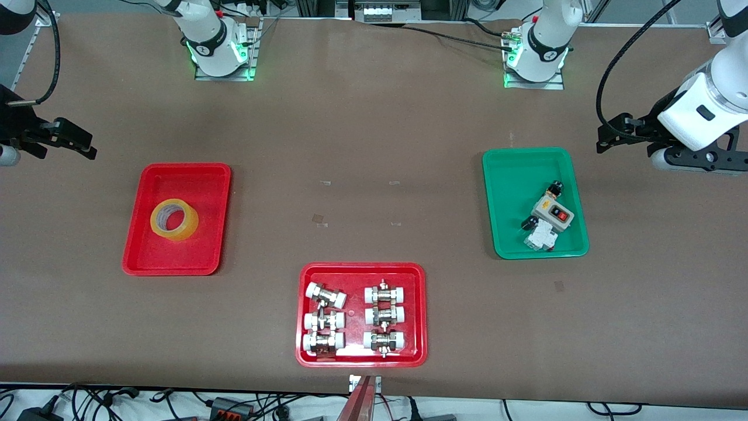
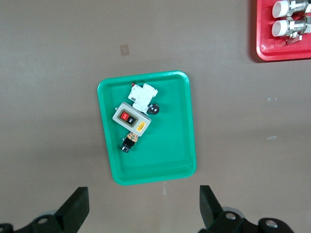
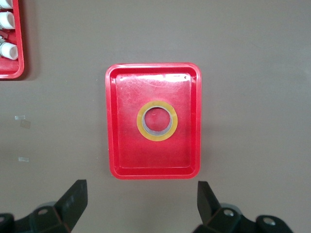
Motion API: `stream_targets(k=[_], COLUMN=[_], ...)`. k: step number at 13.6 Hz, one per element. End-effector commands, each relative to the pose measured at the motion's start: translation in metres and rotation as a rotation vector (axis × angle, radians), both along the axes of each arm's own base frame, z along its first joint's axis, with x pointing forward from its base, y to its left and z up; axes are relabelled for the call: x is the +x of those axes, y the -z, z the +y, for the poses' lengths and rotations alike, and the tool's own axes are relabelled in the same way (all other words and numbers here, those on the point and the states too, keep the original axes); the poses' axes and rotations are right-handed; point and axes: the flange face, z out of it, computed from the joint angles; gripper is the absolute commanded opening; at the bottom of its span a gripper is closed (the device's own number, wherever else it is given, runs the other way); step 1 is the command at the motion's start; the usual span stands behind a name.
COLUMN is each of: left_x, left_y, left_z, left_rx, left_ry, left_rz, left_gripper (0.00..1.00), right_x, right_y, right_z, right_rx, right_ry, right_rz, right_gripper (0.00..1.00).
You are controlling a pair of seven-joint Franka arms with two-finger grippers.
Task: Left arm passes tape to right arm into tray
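Observation:
The yellow tape [image 1: 174, 219] lies flat in the small red tray [image 1: 201, 175] toward the right arm's end of the table; in the right wrist view the tape [image 3: 157, 120] rests mid-floor of the tray [image 3: 116, 145]. My right gripper [image 1: 82, 143] hangs open and empty over bare table beside that tray, its jaws [image 3: 141, 194] spread wide. At the left arm's end, my left gripper [image 1: 610, 137] hovers over bare table beside the green tray. It is open [image 2: 143, 199] and holds nothing. Both arms wait apart from the tape.
A green tray [image 1: 508, 175] holds a grey switch box [image 1: 552, 213] and small electrical parts. A wider red tray [image 1: 362, 269] with several white-capped metal fittings sits near the table's front edge. Cables lie along that edge.

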Motion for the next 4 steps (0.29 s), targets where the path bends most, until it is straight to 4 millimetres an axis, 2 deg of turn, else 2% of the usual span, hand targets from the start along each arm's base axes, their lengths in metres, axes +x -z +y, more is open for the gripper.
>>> stream_targets(k=[1, 4], left_x=[-0.0029, -0.0026], left_y=[-0.0079, -0.0086], left_z=[0.0024, -0.0033], left_rx=[-0.008, -0.007], left_ry=[0.007, 0.018], left_rz=[-0.030, -0.038], left_gripper=[1.00, 1.00], right_x=[-0.0096, -0.0095], right_y=[-0.0035, -0.0035], right_z=[-0.0010, -0.0002], right_rx=[0.003, 0.003], right_ry=[-0.005, -0.003], right_rz=[-0.001, -0.001], right_gripper=[1.00, 1.00])
